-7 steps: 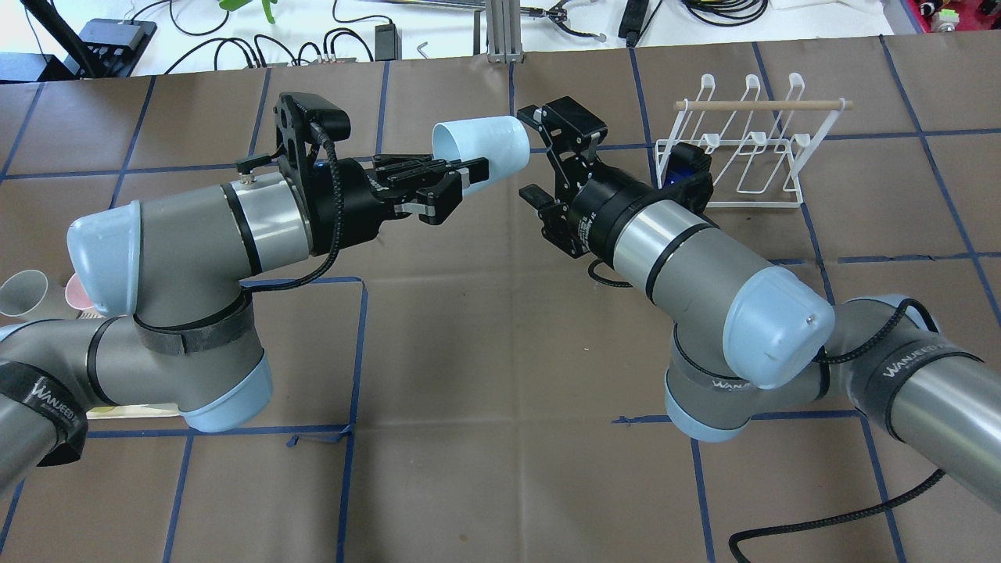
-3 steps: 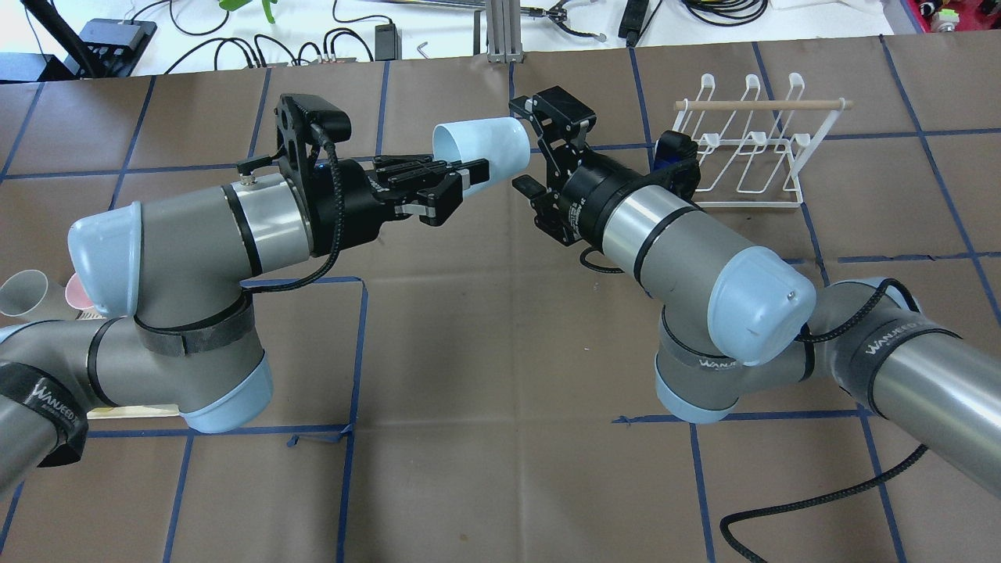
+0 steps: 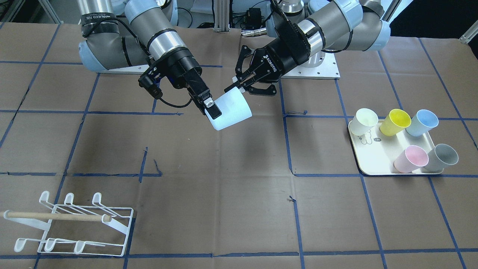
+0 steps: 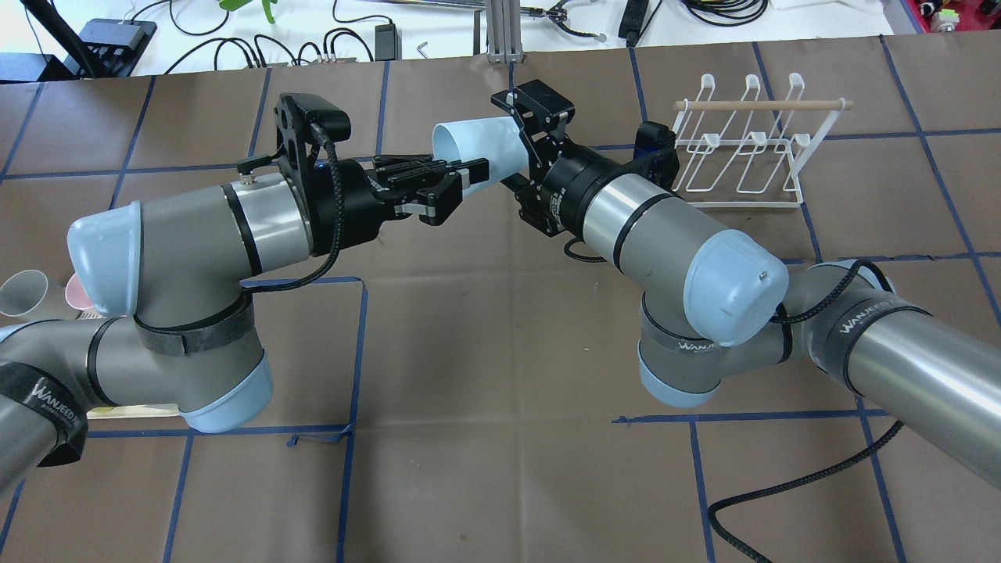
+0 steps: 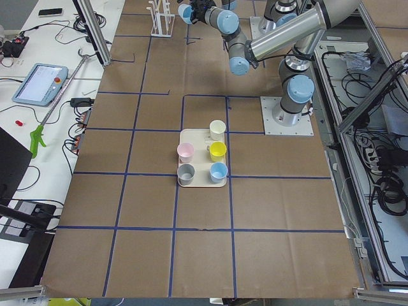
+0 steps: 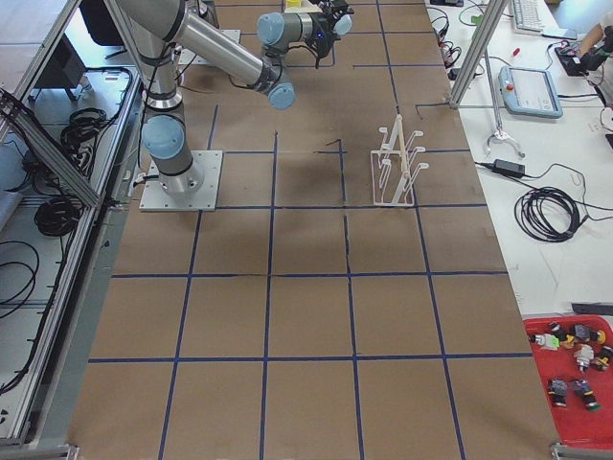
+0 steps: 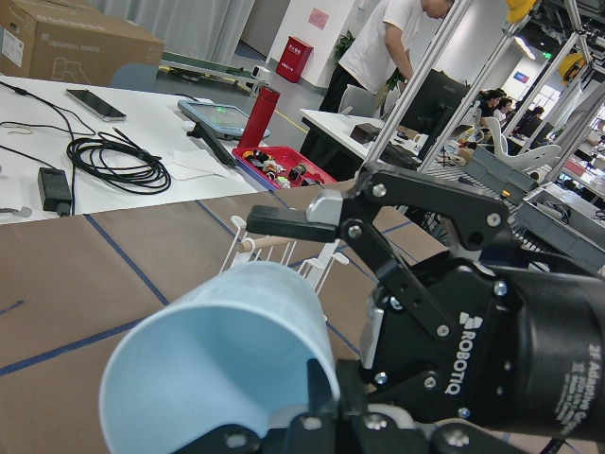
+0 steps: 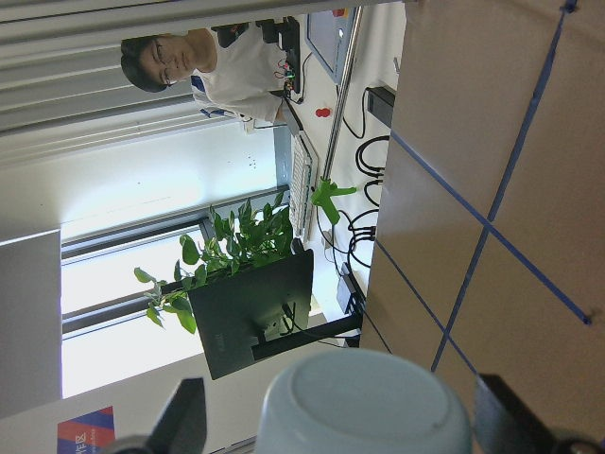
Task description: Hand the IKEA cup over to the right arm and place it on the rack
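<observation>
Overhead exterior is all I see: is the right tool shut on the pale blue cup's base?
Observer: No. In the right wrist view the cup sits between the right tool's fingers, with a gap on each side.
Operator: And the left tool?
Observer: Shut on the cup; the left wrist view shows one finger inside it.
Operator: The tray is mostly hidden here. How many other cups on it?
Observer: Five, mouths up, in the front-facing view.
</observation>
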`<state>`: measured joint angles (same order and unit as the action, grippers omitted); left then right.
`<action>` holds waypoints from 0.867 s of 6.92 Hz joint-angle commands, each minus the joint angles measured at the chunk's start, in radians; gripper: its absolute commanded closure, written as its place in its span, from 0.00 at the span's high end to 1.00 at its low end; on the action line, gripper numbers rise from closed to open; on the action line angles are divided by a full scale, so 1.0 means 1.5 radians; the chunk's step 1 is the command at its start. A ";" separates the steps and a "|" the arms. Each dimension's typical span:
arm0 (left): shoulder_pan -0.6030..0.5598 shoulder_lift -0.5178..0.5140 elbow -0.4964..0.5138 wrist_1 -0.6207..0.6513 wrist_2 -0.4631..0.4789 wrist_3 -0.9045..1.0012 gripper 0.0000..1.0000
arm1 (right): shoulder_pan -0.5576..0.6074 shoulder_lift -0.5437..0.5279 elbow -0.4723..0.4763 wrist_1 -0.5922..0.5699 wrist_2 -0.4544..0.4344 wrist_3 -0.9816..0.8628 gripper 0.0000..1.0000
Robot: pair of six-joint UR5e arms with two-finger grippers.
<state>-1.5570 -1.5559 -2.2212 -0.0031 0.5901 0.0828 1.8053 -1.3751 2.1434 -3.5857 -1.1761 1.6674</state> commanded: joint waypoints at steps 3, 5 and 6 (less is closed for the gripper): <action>0.000 0.000 0.001 0.000 0.000 0.000 0.00 | 0.003 0.001 -0.002 0.002 0.000 -0.002 0.78; 0.000 0.000 0.001 0.000 0.000 0.000 0.00 | 0.003 0.001 -0.003 0.002 0.001 -0.005 0.56; 0.000 0.000 0.002 0.000 0.001 -0.001 0.00 | 0.003 0.001 -0.003 0.002 0.001 -0.007 0.48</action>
<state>-1.5569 -1.5553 -2.2192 -0.0031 0.5909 0.0825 1.8100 -1.3727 2.1385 -3.5834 -1.1752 1.6602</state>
